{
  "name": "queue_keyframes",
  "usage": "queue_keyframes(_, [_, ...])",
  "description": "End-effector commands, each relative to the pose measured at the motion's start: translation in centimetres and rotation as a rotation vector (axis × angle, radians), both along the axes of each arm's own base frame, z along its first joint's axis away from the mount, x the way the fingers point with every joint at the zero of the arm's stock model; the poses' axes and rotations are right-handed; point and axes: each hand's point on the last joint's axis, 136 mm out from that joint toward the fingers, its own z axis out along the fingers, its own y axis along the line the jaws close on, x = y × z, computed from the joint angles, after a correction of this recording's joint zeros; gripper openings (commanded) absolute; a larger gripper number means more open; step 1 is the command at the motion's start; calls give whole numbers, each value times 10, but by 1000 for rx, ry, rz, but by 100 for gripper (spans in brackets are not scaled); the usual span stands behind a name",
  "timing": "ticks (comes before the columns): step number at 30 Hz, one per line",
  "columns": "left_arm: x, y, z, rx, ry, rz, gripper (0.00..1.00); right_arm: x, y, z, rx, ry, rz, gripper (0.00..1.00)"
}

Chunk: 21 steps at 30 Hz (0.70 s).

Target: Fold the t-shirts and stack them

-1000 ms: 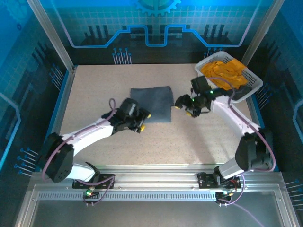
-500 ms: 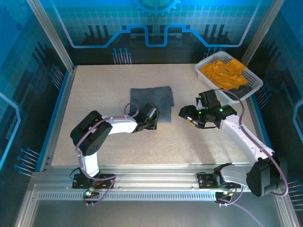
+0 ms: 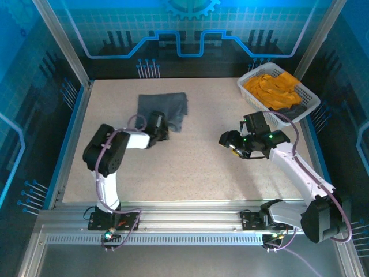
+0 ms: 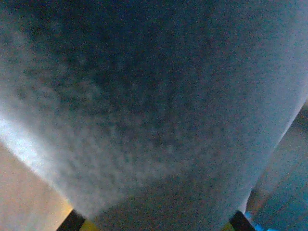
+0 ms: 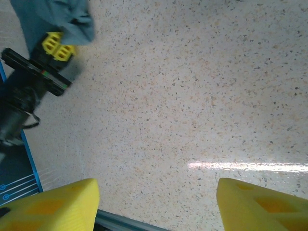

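Note:
The slate grey t-shirt (image 3: 163,108), folded into a small rectangle, lies at the back left of the table. My left gripper (image 3: 164,130) is shut on its near edge, and grey cloth (image 4: 154,106) covers the left wrist view. Seen from the right wrist, the left gripper's yellow pads (image 5: 54,44) pinch the hanging grey cloth (image 5: 53,17). Orange-yellow t-shirts (image 3: 272,88) are heaped in the white basket (image 3: 308,103) at the back right. My right gripper (image 3: 226,140) hovers open over bare table right of centre, with nothing between its yellow fingers (image 5: 53,204).
The speckled beige table (image 3: 196,167) stretches between the two arms. A blue rail (image 3: 68,135) borders its left side and a metal frame (image 3: 190,210) runs along the near edge. The basket stands close behind my right arm.
My left gripper has shut on the grey t-shirt and dragged it from the table's middle toward the back left. My right arm first pulled back from the basket, then stayed almost still.

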Motion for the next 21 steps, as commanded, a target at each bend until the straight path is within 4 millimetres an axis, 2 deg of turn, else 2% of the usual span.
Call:
queue_keyframes(1, [19,49,16,86,-59,-140,0,5,2,3,17,7,-3,66])
queue_keyframes(5, [40,112,13,128,-71,-158,0,13,7,3,13,9,2,66])
queue_keyframes(10, [75,167,5,179,-94,-212,0,24,19,3,17,4,27,66])
queue_keyframes(15, [98,208,-1,230,-84,-264,0,34,38,13,50,-51,90,66])
queue_keyframes(21, [103,230,7,291,-73,-298,0,45,56,29,109,-146,147,65])
